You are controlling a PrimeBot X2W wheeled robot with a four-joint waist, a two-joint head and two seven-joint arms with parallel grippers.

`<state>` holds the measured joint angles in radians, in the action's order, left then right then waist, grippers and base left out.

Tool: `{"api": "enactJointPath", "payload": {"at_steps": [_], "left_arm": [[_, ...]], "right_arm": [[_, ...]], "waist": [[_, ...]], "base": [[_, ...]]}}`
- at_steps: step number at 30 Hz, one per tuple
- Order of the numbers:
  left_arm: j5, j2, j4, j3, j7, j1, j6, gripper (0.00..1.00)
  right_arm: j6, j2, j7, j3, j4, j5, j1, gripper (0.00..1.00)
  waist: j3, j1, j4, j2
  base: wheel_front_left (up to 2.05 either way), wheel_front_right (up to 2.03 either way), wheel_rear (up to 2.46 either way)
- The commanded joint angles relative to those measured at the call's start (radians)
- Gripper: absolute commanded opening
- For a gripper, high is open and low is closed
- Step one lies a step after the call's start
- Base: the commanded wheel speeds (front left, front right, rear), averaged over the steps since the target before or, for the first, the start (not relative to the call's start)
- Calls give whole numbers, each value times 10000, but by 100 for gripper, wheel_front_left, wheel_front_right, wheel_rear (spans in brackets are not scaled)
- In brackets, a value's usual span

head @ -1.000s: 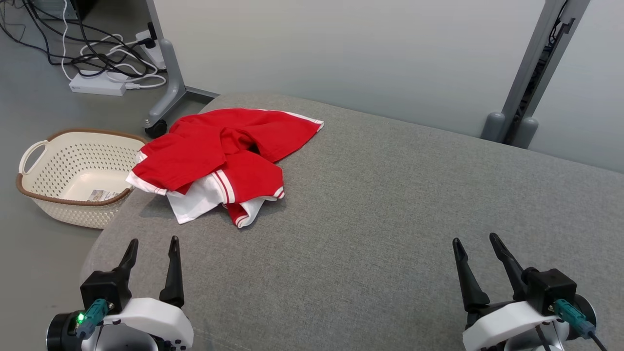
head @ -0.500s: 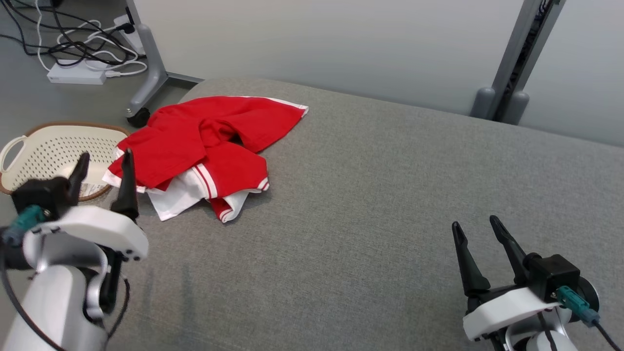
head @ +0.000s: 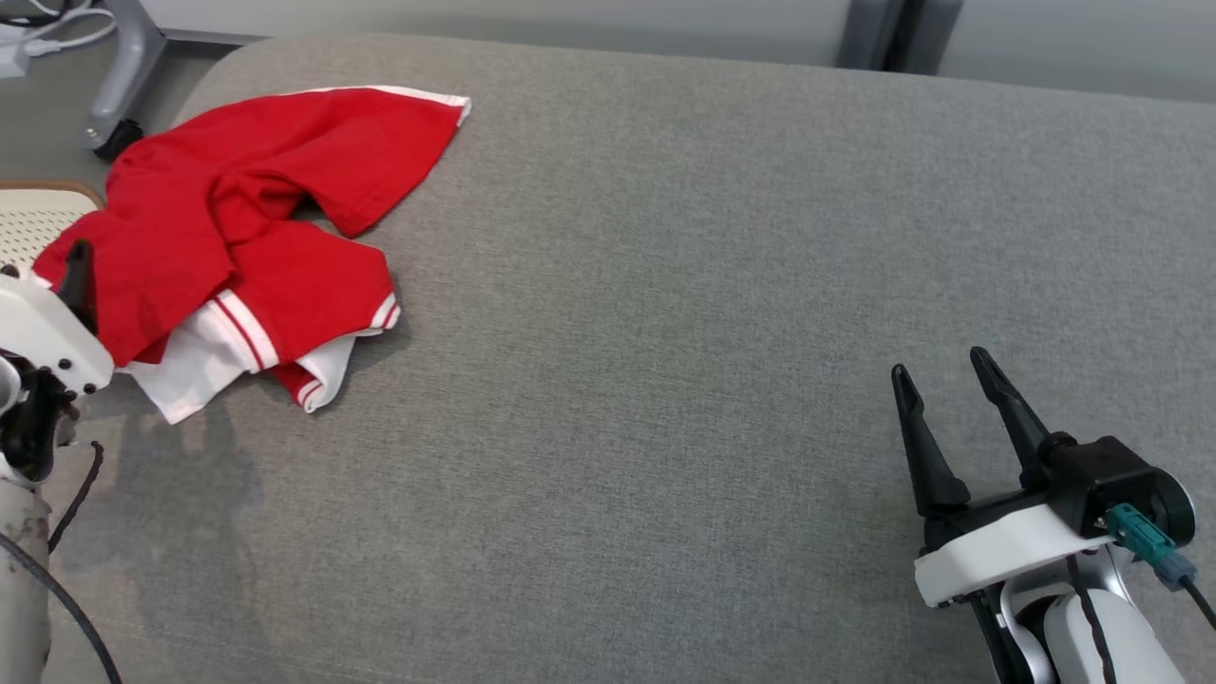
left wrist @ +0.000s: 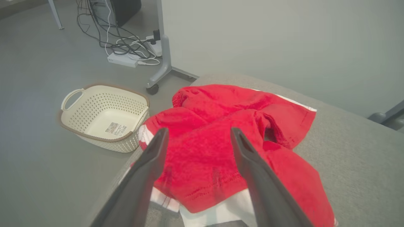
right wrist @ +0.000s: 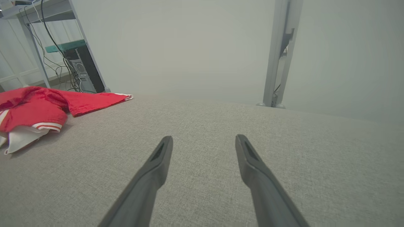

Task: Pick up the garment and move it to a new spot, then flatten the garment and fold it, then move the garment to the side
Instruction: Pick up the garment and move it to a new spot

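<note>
A: Location and condition of garment (head: 247,237)?
B: Crumpled in a heap on the grey cushion (head: 665,285), at its far left corner. Red cloth uppermost, white panels with red stripes showing along the near edge. Not flattened, not folded.
A: Left gripper (left wrist: 199,132)?
B: Poised over the near left part of the heap. Fingers (left wrist: 148,170) spread wide, red cloth visible between them. Nothing clamped. Contact with the cloth: cannot tell.
A: Right gripper (head: 939,366)?
B: Low over bare cushion at the near right, well apart from the heap. Fingers (right wrist: 157,164) likewise wide apart, holding nothing, pointing toward the far wall.
A: Surroundings?
B: Cream perforated basket (left wrist: 120,146) with brown rim, standing on the floor just beside the cushion's left corner, a label (left wrist: 116,128) lying flat in its bottom. Beyond the basket: a grey castered leg (left wrist: 157,75), a white power strip (left wrist: 123,60) and tangled cables (left wrist: 126,44). Pale partition (right wrist: 189,47) behind the cushion, with a grey upright post (right wrist: 277,53) toward the far right
</note>
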<state>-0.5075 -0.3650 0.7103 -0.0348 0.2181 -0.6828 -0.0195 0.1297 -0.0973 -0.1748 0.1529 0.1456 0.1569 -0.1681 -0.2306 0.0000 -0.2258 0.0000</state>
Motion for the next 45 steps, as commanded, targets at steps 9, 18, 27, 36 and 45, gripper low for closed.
{"api": "enactJointPath", "payload": {"at_steps": [9,18,27,36,45], "left_arm": [[-790,-220,2926,-434,368,-1009,-417,100],[-879,-293,3928,-453,-369,-1611,-610,0],[27,-480,3477,260,-2457,-1984,-565,0],[823,-544,1700,973,-3726,-2023,-364,0],[1513,64,-3203,1991,-3382,-367,257,0]], "right_arm": [[21,-345,247,2,-459,-127,-469,100],[19,-452,383,-138,-674,-193,-554,100],[19,-223,233,-424,-609,-204,-291,100],[19,-17,9,-571,-453,-142,-237,100],[19,243,-314,-791,-177,-46,-103,100]], "waist": [[-1168,0,630,0],[-1439,0,718,0],[-958,0,453,0],[-285,0,444,0],[304,0,952,0]], "base": [[0,0,0],[0,0,0],[0,0,0],[0,0,0],[0,0,0]]}}
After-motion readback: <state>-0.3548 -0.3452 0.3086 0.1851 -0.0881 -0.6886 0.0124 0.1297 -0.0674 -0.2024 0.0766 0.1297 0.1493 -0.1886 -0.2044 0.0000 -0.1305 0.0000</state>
